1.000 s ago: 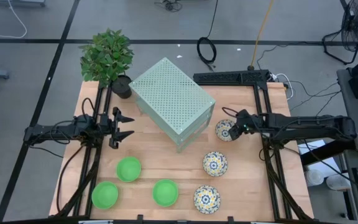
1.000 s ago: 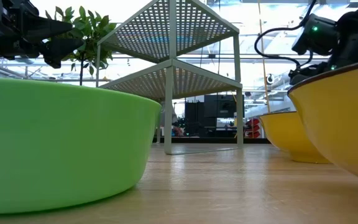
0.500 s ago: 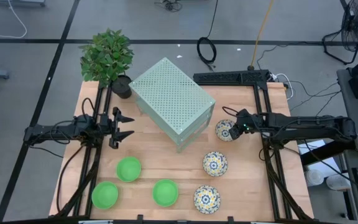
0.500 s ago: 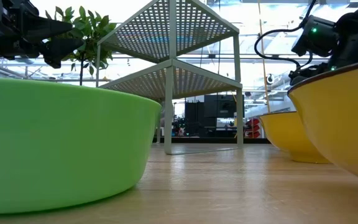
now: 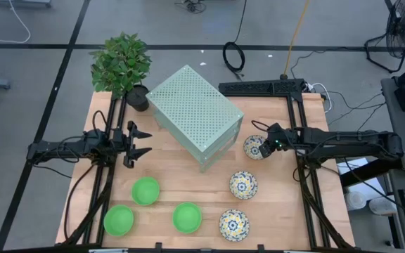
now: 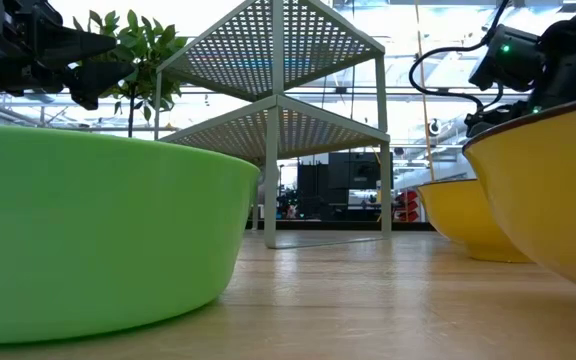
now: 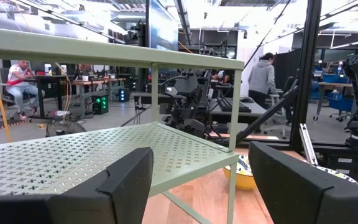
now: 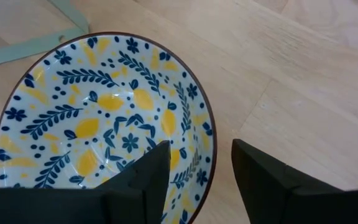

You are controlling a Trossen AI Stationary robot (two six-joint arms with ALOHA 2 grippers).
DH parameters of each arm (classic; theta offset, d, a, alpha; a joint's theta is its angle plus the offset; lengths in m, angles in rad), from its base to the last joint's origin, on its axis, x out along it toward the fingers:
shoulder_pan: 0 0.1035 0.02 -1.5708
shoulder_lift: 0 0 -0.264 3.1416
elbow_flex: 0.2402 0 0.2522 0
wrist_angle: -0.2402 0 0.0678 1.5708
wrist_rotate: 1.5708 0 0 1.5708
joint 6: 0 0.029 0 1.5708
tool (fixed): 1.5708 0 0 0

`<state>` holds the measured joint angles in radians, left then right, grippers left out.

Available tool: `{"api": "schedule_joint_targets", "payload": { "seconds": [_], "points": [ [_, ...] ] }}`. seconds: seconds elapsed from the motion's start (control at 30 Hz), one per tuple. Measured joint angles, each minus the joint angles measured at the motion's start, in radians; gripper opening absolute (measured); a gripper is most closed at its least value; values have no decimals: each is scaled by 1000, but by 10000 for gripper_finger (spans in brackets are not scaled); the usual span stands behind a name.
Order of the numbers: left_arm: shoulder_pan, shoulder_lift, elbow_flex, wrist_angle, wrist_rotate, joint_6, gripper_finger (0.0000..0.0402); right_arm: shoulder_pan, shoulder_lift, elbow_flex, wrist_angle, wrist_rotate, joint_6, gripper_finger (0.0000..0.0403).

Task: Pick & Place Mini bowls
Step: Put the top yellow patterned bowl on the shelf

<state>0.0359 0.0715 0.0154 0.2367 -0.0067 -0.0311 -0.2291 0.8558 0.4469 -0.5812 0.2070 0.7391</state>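
Note:
Three green mini bowls (image 5: 145, 190), (image 5: 119, 220), (image 5: 187, 217) sit on their bases at the near left of the wooden table. Two white mini bowls with blue-and-yellow flowers (image 5: 243, 185), (image 5: 234, 225) stand at the near right. A third patterned bowl (image 8: 104, 118) rests farther back by the perforated box. My right gripper (image 8: 201, 168) slants down over that bowl's right rim (image 8: 209, 149), open, with one finger inside the bowl and one outside; no touch shows. My left gripper (image 5: 143, 140) hovers open at the table's left, clear of everything.
A pale green perforated box (image 5: 194, 116) with an open shelf stands tilted at the table's middle back, close to the bowl under my right gripper. A potted plant (image 5: 121, 67) is at the far left corner. Bare wood lies between the two bowl groups.

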Motion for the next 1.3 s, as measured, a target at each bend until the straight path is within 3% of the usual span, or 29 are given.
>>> {"api": "schedule_joint_targets", "payload": {
  "seconds": [1.3],
  "points": [
    [0, 0, 0, 0, 0, 0, 269, 0, 0, 0, -35, 6, 0, 134]
  ]
}}
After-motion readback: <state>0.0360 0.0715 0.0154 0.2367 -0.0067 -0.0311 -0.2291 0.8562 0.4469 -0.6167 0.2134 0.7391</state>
